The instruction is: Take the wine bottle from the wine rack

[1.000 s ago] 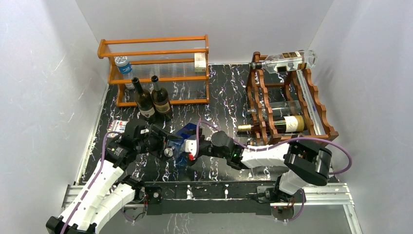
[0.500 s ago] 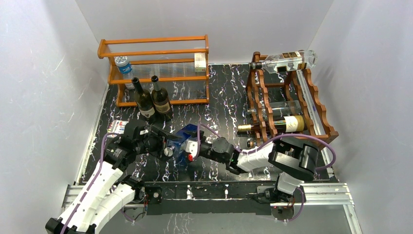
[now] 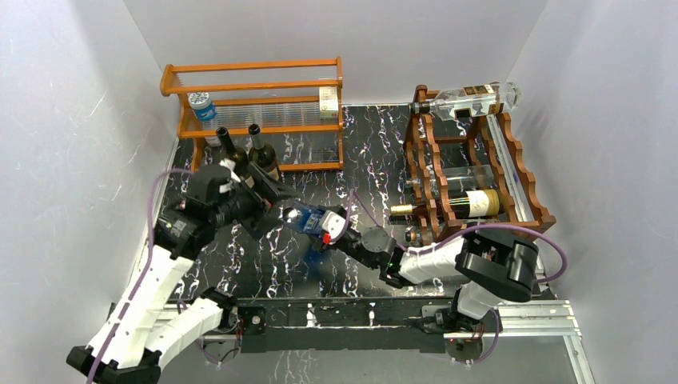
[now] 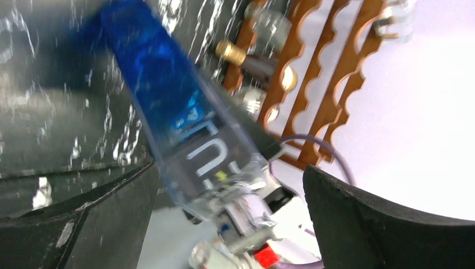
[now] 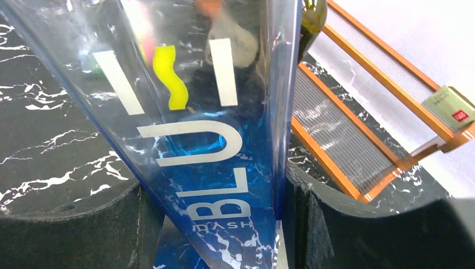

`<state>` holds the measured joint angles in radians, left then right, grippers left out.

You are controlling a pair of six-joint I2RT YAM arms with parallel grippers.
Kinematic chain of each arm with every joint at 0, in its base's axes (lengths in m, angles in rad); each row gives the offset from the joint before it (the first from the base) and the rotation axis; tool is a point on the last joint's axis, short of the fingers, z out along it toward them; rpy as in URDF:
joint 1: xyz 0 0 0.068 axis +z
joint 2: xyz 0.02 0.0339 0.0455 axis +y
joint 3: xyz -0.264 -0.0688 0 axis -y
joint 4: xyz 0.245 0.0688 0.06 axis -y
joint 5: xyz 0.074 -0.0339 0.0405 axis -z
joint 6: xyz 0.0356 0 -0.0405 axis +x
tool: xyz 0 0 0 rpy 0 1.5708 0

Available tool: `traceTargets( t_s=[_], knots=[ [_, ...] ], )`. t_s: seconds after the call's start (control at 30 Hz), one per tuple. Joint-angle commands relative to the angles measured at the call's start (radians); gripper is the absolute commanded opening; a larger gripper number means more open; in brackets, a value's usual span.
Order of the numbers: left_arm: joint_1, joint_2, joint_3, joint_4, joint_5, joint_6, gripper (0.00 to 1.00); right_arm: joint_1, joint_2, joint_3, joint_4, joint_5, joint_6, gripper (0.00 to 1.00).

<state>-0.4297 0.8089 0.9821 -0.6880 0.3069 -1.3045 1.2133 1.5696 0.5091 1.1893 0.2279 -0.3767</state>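
From above, the wine rack (image 3: 524,178) stands at the right of the frame with four bottles lying on it: a clear one (image 3: 472,99) across the top, a second clear one (image 3: 460,178) that is hard to make out behind the rails, a dark wine bottle (image 3: 472,203) with a cream label low down, and another clear one below it. The blue bottle (image 3: 308,218) is off the rack, tilted over the middle of the table (image 3: 368,152) between the two arms. We see the right gripper (image 3: 329,226) at its lower end and the left gripper (image 3: 280,210) at its upper end, though neither grip can be judged here. At the upper left, the left arm hides the lower parts of two dark bottles (image 3: 264,160) in front of the orange shelf (image 3: 256,84). In the left wrist view the picture is blurred. The blue bottle (image 4: 168,106) runs between the wide-spread fingers (image 4: 84,224), near the one at lower left and well apart from the other. The rack's wavy rails (image 4: 313,73) and a gold-capped neck (image 4: 229,51) show at the top. In the right wrist view the blue bottle (image 5: 207,140) fills the frame, its ends cut off, and we see the dark pads (image 5: 73,224) pressed against both its sides, so this gripper holds it. The orange shelf (image 5: 381,73) crosses the upper right.
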Motion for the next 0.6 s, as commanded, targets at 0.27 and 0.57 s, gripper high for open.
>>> traceTargets(
  t_s=[0.27,0.57],
  knots=[
    [0.005,0.072,0.534,0.061,-0.514,0.752,0.98,0.005,-0.183,-0.015,-0.086,0.348,0.232,0.0],
    [0.005,0.057,0.325,0.501,-0.754,1.077,0.98,-0.031,-0.085,0.178,-0.233,0.598,0.444,0.0]
  ],
)
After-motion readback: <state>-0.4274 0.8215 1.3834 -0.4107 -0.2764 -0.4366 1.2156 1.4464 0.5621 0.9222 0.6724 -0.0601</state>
